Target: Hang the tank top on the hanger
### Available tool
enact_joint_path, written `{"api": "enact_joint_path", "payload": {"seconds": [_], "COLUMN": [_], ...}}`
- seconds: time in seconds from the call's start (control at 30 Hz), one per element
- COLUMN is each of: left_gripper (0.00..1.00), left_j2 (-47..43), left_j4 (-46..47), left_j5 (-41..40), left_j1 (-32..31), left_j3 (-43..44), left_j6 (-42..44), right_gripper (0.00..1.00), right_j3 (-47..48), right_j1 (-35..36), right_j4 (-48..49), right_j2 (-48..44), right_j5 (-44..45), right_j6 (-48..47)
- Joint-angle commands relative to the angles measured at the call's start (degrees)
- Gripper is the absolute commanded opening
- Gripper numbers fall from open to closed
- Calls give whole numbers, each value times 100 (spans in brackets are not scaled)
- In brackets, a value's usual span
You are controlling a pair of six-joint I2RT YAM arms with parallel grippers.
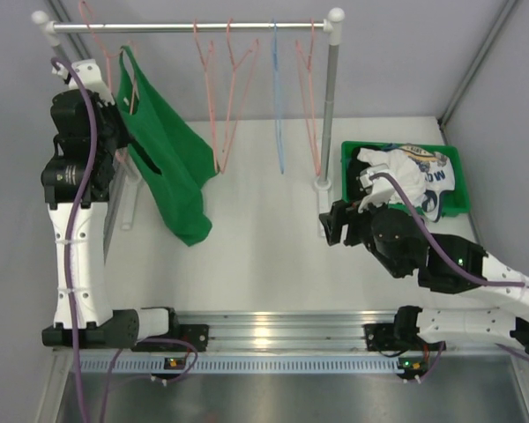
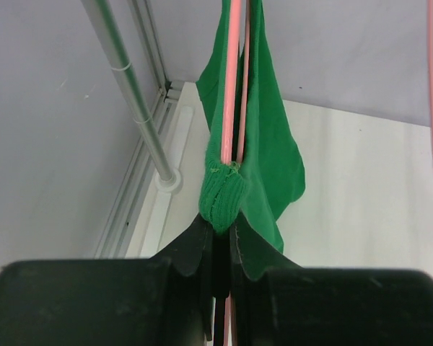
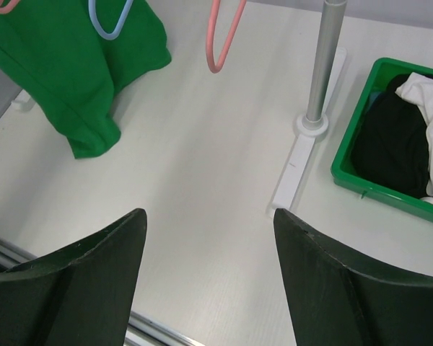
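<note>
Green tank top [image 1: 167,167], long axis vertical

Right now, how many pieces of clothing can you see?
3. The green tank top hangs near the rail's left end; a white printed garment and a black garment lie in the green bin on the right. More may be hidden underneath them.
</note>
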Motion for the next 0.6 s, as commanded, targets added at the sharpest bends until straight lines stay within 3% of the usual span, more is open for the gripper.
{"api": "enact_joint_path", "payload": {"seconds": [0.0, 0.27, 0.57], "left_gripper": [0, 0, 0], "left_j2": [120, 394, 201], "left_j4": [621, 674, 841], "left_j5": [544, 834, 800], "left_j1": [477, 830, 838], "left_j3": [295, 401, -276], "left_j6": [-166, -210, -245], "right_gripper": [71, 72, 72], "right_j3": [395, 518, 334], "right_j1": [94, 94, 94], "right_j4": [-35, -88, 35], "right_j2": [104, 192, 227], "right_j5": [-27, -35, -141], "right_j6": [-149, -220, -132]}}
